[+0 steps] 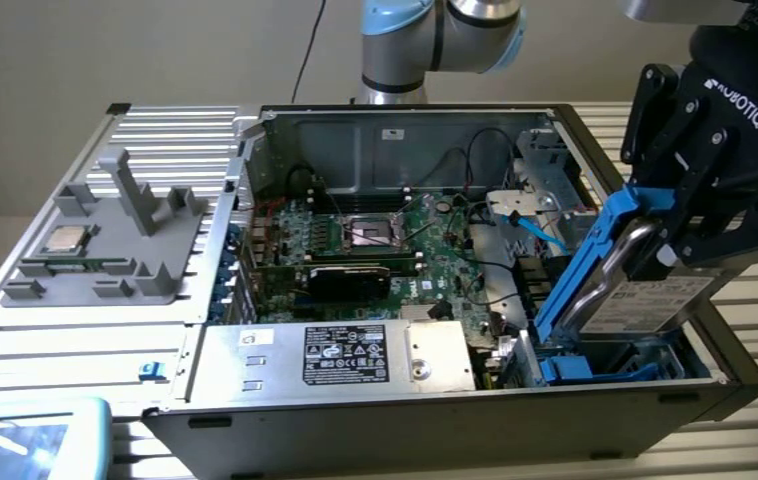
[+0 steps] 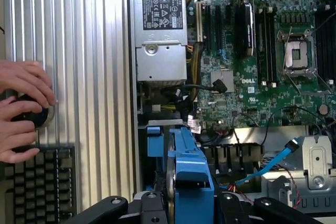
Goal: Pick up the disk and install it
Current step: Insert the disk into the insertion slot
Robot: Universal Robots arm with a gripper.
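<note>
Exterior view puts the gripper (image 1: 699,235) above the case's near corner on the exterior view's right. Its black fingers (image 1: 659,150) are clamped on the upper part of the disk (image 1: 653,300), so the claw is closed on its load. The disk hangs tilted, blue frame toward the case interior and silver labelled face outward. Its lower end is at the mouth of the blue drive bay (image 1: 593,370) in that same corner. In the wrist view the disk (image 2: 189,166) is seen edge-on between the gripper's (image 2: 186,211) two arms.

By my reading the pick-up is done and the install step is in hand, with the disk not yet seated. Seating it calls for the frame to be squared to the bay's guides and kept off the loose blue cable (image 1: 539,235) just beside the bay. A tilted entry could jam the plastic.

Further in, the computer case (image 1: 393,140) lies open with the motherboard (image 1: 393,250) across its middle. The silver power supply (image 1: 352,355) sits along its near edge.

The case rests on a ribbed metal surface (image 1: 32,330). Toward that surface's edge on the exterior view's left, a grey fixture (image 1: 126,240) holds a small processor chip (image 1: 66,240). Near another edge of the surface, the wrist view shows a person's hands (image 2: 21,108) on a dark knob beside a keyboard (image 2: 42,182). Behind the surface is a plain pale wall.
</note>
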